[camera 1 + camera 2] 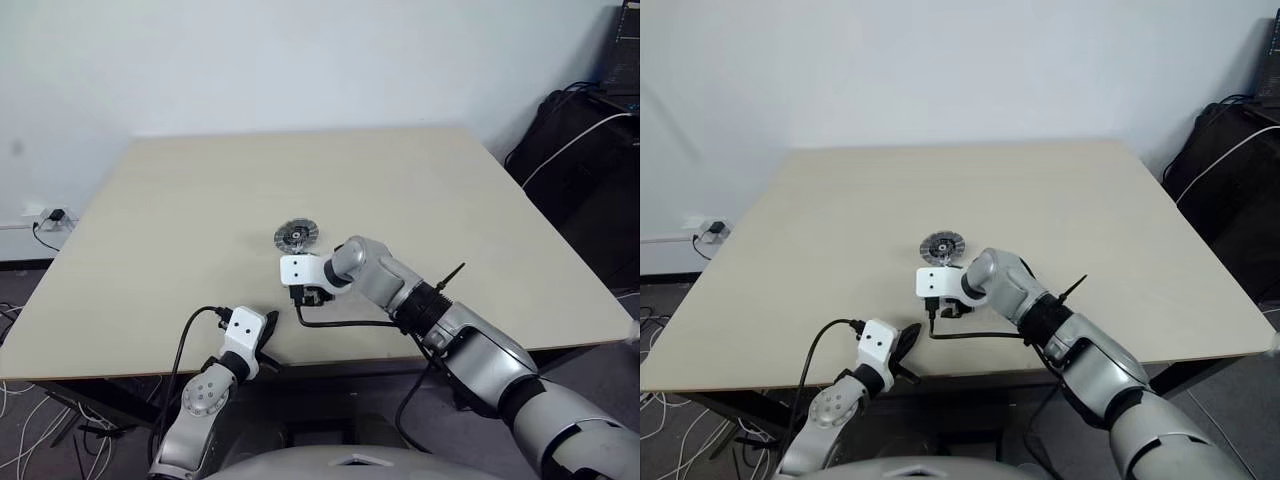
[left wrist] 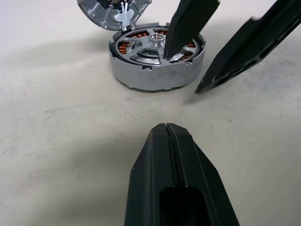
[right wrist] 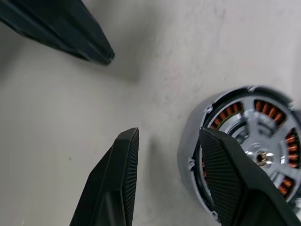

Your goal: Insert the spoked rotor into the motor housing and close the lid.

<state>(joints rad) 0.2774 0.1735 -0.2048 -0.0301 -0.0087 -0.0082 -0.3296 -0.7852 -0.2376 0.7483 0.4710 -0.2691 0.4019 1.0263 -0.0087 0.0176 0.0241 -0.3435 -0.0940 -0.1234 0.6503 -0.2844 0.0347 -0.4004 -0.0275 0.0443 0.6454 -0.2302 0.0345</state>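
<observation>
On the table (image 1: 150, 230) your motor housing (image 2: 155, 70) sat well back from the front edge with the spoked rotor (image 2: 153, 44) already inside; it looked rigid, metal and slippery. Your right gripper (image 3: 169, 141) hung over it, fingers apart and empty; the left gripper (image 2: 167, 132) stayed out, pinched together. Grip the tilted lid (image 2: 113, 12) by its rim.

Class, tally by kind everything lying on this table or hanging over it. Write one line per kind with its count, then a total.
Motor housing: 1
Spoked rotor, seated in the housing: 1
Round grey disc, probably the lid: 1
Pincers: 2 (left pincer shut, right pincer open)
Total: 5
</observation>
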